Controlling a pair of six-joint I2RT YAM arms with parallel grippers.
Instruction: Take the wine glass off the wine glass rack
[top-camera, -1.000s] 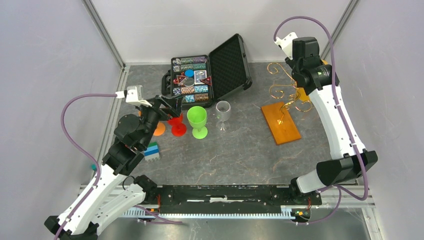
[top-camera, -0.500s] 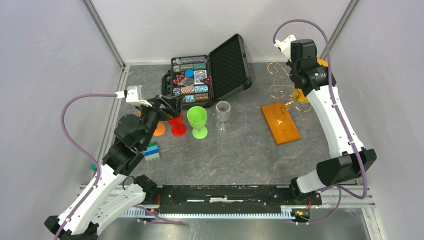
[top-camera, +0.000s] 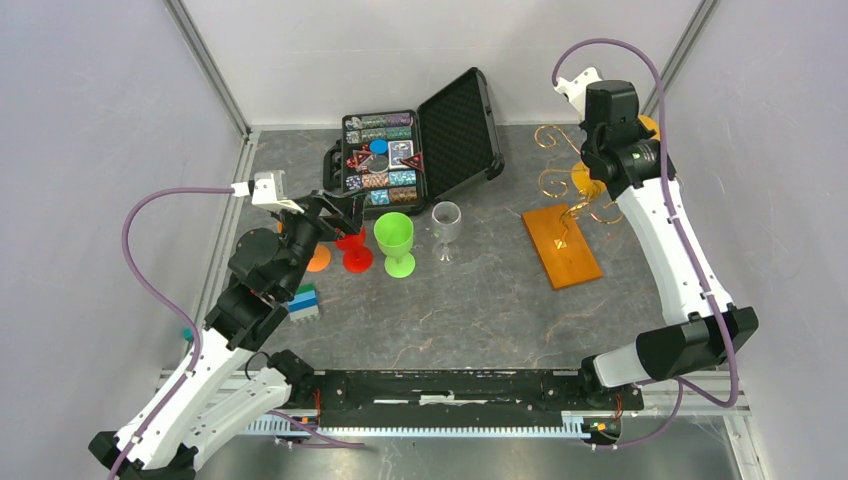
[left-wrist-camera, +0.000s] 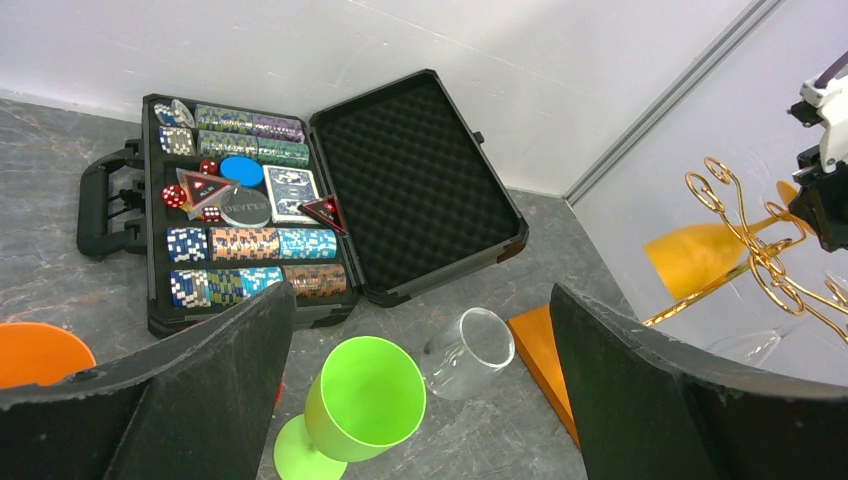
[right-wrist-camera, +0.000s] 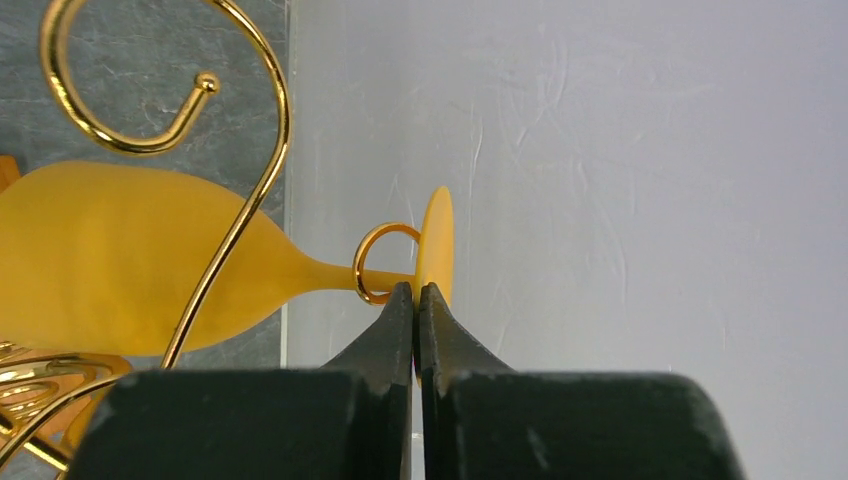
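The gray table (top-camera: 480, 310) sat between pale walls. On its far right stood the gold rack (top-camera: 563, 250). The yellow glass (right-wrist-camera: 130, 260) hung tipped over in the rack, its stem through a gold ring. My right gripper (right-wrist-camera: 415, 297) had its jaws pressed together, with the tips right at the stem by the foot. My left gripper (left-wrist-camera: 420, 292) hung on the left, jaws spread wide, above a green cup (left-wrist-camera: 365, 400).

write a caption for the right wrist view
Right gripper pinching the foot of the yellow wine glass on the gold rack
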